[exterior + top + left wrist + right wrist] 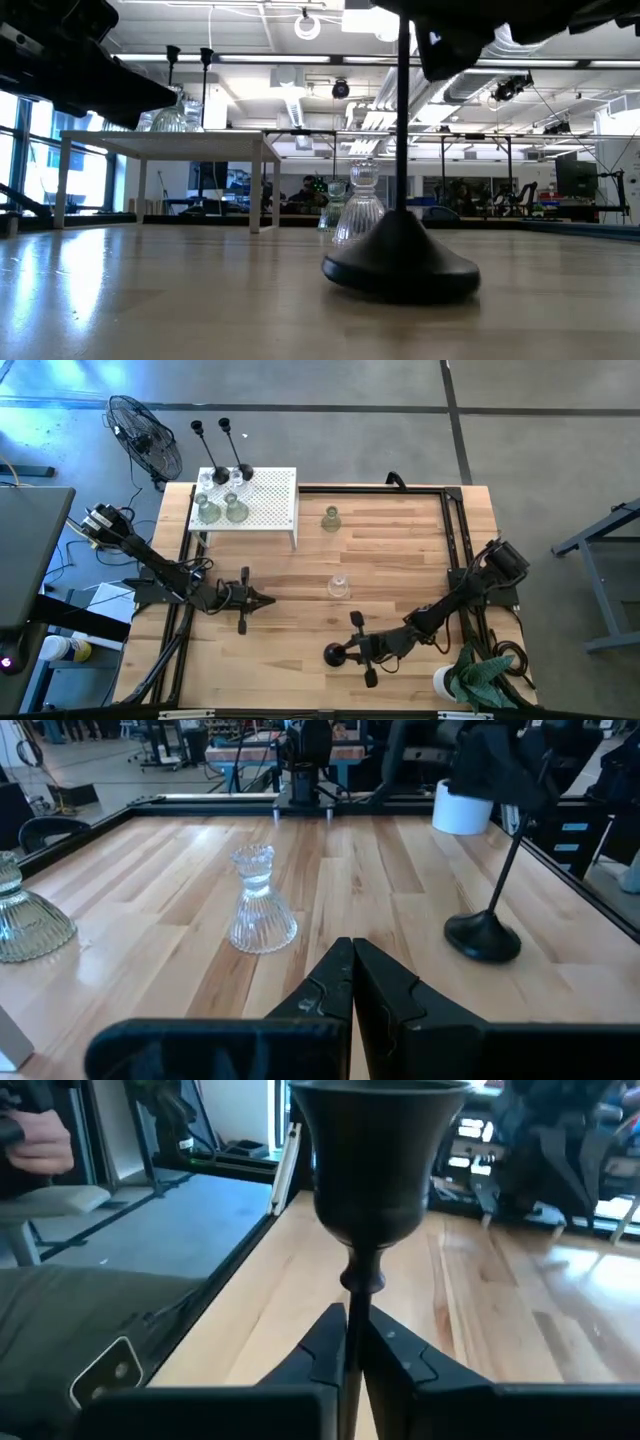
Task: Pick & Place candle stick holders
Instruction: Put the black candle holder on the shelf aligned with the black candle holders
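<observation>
A: Two arms over the wooden surface [400, 550]. Right claw [347, 1342]?

B: Clamped on the thin stem of a black candle stick holder [336, 653], whose dome base rests on the surface near the front edge.

A: Left claw [352, 982]?

B: Fingers pressed together, holding nothing, low over the surface at the left.

A: Remaining holders?

B: One clear glass holder [339, 586] stands mid-surface, a greenish one [331, 518] farther back. On the white perforated stand [270, 500] at the rear left: two black holders [232, 473] and glass ones [222, 510] beside them; exact glass count I cannot tell.
</observation>
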### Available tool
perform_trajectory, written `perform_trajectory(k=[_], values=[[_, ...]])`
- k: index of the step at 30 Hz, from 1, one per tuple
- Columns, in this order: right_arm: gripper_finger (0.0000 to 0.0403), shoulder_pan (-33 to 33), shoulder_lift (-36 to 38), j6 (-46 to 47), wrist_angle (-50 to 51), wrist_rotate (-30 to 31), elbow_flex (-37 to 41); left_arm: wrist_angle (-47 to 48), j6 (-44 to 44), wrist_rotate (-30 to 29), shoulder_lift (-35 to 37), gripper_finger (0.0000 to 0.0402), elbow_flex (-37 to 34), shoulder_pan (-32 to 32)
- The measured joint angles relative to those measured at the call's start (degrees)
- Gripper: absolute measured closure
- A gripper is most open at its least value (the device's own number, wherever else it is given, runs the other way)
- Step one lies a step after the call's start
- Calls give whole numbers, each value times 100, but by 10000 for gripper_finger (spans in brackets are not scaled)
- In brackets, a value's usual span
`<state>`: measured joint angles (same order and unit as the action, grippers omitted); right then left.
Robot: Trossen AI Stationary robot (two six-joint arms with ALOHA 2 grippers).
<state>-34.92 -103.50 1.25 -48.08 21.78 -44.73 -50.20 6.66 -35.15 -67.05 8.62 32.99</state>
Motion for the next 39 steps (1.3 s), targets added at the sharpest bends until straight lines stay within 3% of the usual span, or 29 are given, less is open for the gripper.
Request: perform_trajectory(k=[4,9,13,17,22,26,34,39], values=[[366,101,184,-372,25,-54,-140,152,45,39,-1,401,0,2],[393,672,798,-836,299,202,-436,324,179,52,-4,401,-1,2],[387,1614,1269,-1064,1261,81,-1068,341,215,-17,-2,401,0,0],[389,2912,1336,-1140,2123,-783,-2092,384,215,-44,-2,401,0,0],[395,4371,821,-1106,2645,-1820,-3438,371,187,-163,-2,401,0,0],[386,5131,-51,-897,2927,-2442,-4493,371,103,-185,-2,401,0,0],[393,5995,-1638,-817,3261,-2940,-6482,363,111,-246,-2,401,0,0],[388,6217,-2280,-543,3320,-3144,-7147,367,107,-340,-2,401,0,-2]])
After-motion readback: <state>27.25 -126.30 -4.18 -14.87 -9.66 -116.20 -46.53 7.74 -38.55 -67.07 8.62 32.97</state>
